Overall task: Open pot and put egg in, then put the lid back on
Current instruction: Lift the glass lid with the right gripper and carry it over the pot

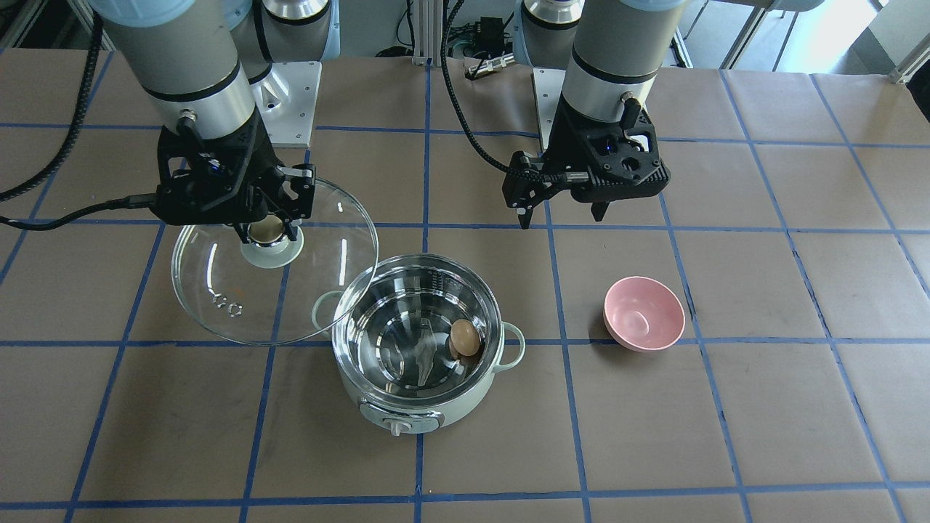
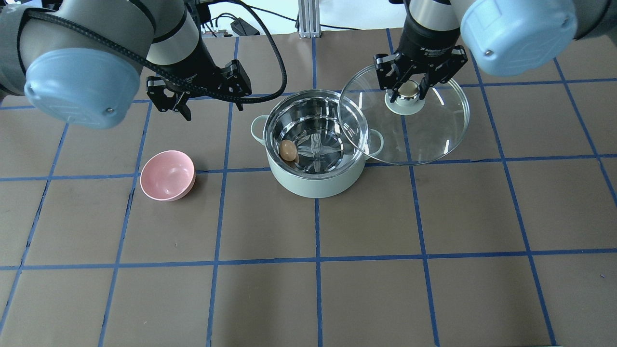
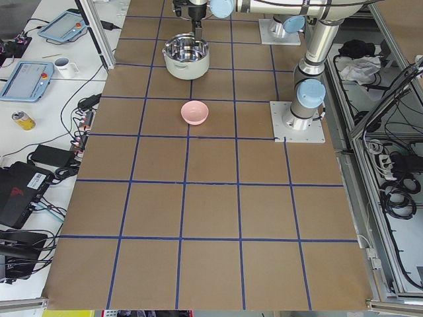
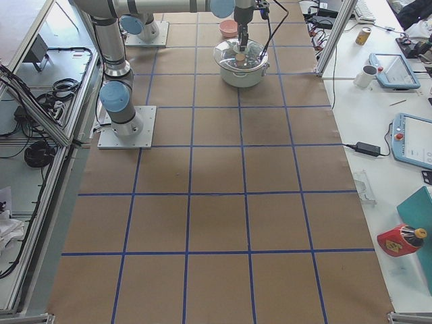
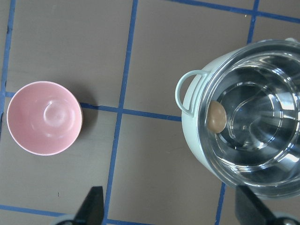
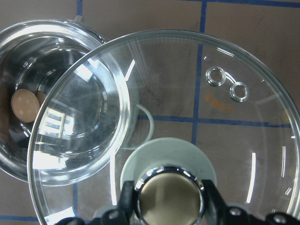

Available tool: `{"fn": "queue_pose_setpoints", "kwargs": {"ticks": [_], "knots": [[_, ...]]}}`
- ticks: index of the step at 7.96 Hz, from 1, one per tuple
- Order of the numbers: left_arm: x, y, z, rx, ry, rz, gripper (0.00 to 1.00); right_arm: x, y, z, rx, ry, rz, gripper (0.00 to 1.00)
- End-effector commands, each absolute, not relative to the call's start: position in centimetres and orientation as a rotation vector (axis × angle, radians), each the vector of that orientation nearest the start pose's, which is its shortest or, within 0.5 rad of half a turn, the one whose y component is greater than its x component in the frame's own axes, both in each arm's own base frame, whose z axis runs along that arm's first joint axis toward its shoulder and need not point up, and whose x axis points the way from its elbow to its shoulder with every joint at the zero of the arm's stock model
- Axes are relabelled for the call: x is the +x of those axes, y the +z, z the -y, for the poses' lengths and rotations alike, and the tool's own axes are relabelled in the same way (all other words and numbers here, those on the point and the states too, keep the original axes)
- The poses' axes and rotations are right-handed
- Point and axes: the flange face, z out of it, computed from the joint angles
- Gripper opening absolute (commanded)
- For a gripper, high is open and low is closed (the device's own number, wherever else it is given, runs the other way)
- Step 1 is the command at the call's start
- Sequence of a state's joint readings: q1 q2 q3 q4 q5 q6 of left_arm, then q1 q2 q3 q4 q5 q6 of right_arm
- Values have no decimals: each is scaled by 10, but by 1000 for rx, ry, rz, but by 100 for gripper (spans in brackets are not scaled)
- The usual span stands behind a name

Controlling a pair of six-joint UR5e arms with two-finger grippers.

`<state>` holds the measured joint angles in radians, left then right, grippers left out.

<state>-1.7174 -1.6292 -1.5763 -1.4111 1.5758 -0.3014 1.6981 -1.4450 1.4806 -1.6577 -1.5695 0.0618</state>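
Note:
The mint-green pot [image 2: 318,185] stands open in the middle of the table, also in the front view [image 1: 407,407]. The tan egg [image 2: 288,150] lies inside it against the steel wall, also in the front view [image 1: 465,337] and the left wrist view [image 5: 217,116]. My right gripper [image 2: 409,91] is shut on the beige knob of the glass lid [image 2: 424,130]. It holds the lid beside the pot, with the lid's edge overlapping the pot's rim [image 6: 28,33]. My left gripper [image 2: 181,103] is open and empty, hanging between the pot and the bowl.
A pink bowl [image 2: 167,175] sits empty on the table to the pot's left in the overhead view, below my left gripper; it also shows in the left wrist view [image 5: 44,117]. Brown paper with blue tape lines covers the table [image 2: 318,289].

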Motion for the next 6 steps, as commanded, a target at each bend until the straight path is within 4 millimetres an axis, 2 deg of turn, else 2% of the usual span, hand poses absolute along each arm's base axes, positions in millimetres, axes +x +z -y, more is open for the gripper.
{"fn": "queue_pose_setpoints", "kwargs": {"ticks": [1, 2, 3, 5, 6], "knots": [[-189, 484, 497, 6, -157, -3139, 100, 257, 461, 529, -39, -127, -3117, 0], [-180, 485, 499, -31, -164, -3146, 100, 282, 453, 527, -46, -128, -3114, 0], [-178, 486, 500, -60, -166, -3149, 100, 300, 450, 523, -48, -128, -3113, 0], [-177, 479, 499, -212, -144, -3141, 100, 326, 438, 530, -81, -110, -3113, 0], [-176, 478, 500, -217, -145, -3139, 100, 340, 432, 535, -77, -103, -3113, 0]]}}
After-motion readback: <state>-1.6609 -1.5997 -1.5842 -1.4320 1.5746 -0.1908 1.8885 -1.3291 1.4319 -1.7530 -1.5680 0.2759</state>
